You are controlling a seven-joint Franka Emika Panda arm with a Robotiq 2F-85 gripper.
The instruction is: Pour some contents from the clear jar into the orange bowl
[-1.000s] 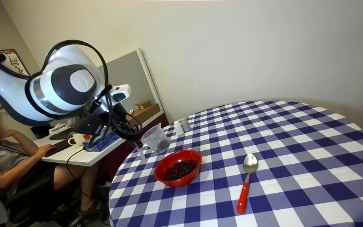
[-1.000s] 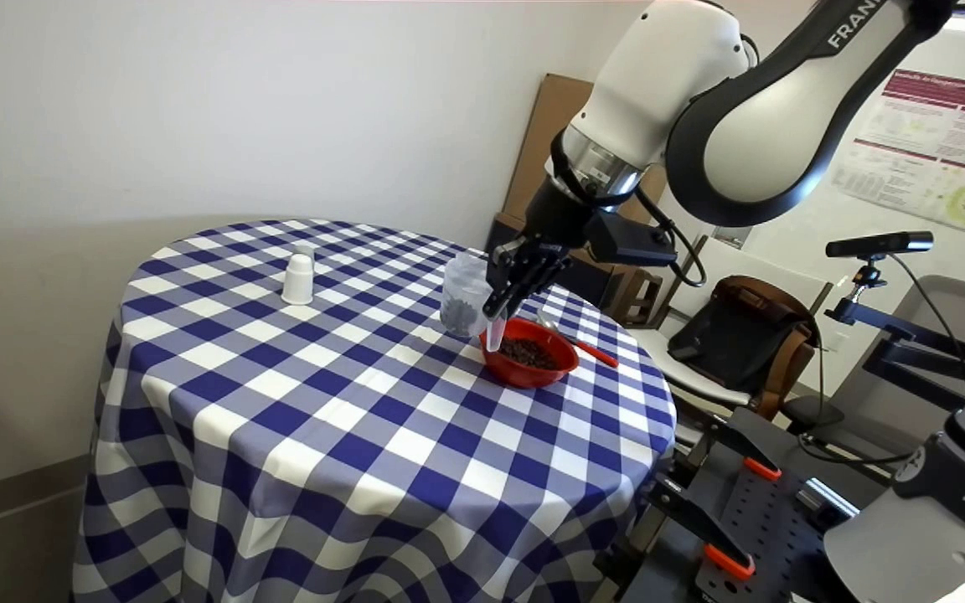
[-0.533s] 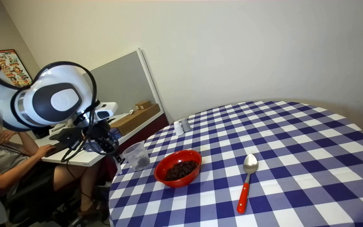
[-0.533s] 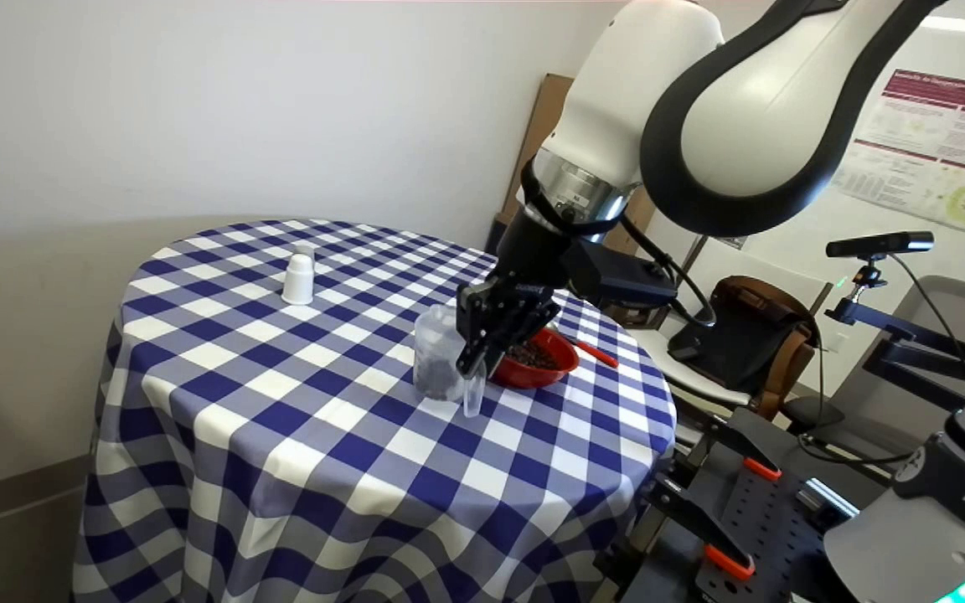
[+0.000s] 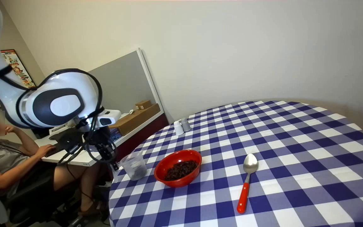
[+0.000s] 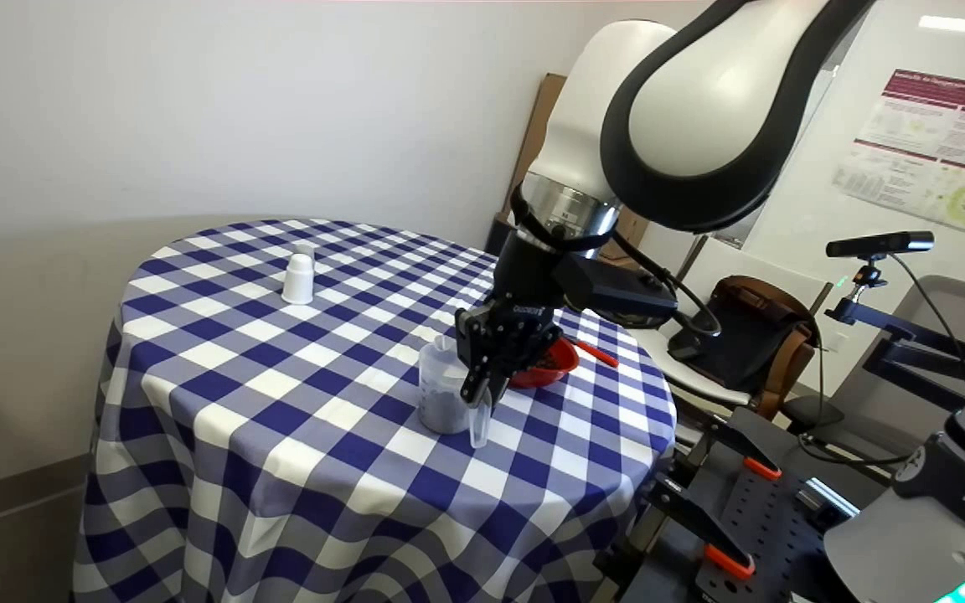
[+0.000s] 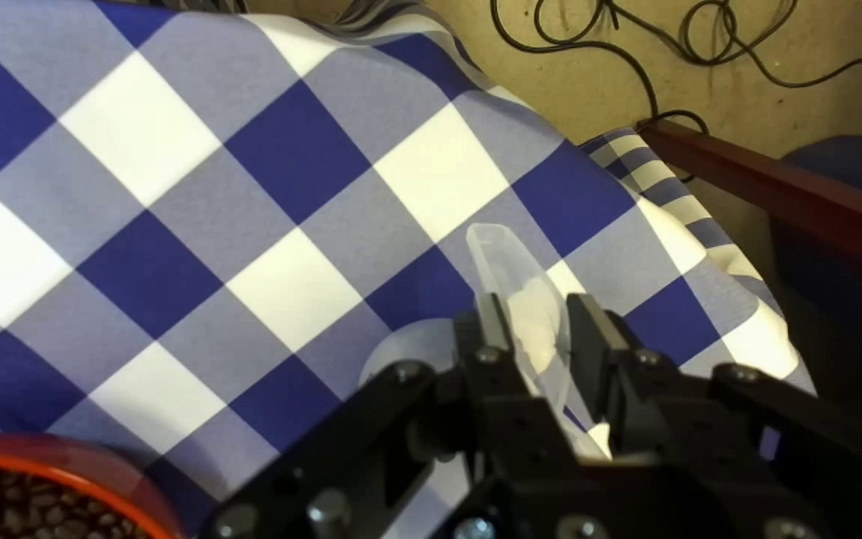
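Standing upright just beside the small glossy round red-orange bowl [image 5: 171, 161], the small cylindrical see-through clear jar [image 6: 439, 394] looks to me as if it rests on the blue-and-white checked cloth [image 5: 295, 142], though I can't swear its base touches. Its pale translucent handle [image 7: 502, 258] runs down between the two black fingers [image 7: 595, 333] of the gripper [image 7: 541, 322], which stand narrow with the handle held between them. Low inside the jar I make out a greyish patch, but through that cloudy wall I can't tell whether it's contents or the cloth showing from behind. The bowl is easier to read: a heap of small dark brown beans [image 5: 181, 170] covers its bottom, lying below the rim, and some of them show, shiny, in the lower left corner of the wrist view. Jar and bowl sit near each other but apart, a strip of cloth showing between their walls. On the bowl's far side from the jar lies a metal spoon [image 5: 245, 189] with a red-orange grip. Well apart from all these, a small white tapered container [image 5: 178, 128] and a small grey tapered container [image 5: 185, 125] stand close together, their insides hidden from where I am. Beyond the cloth I spot a long brown cardboard box [image 5: 140, 117], what it holds hidden too
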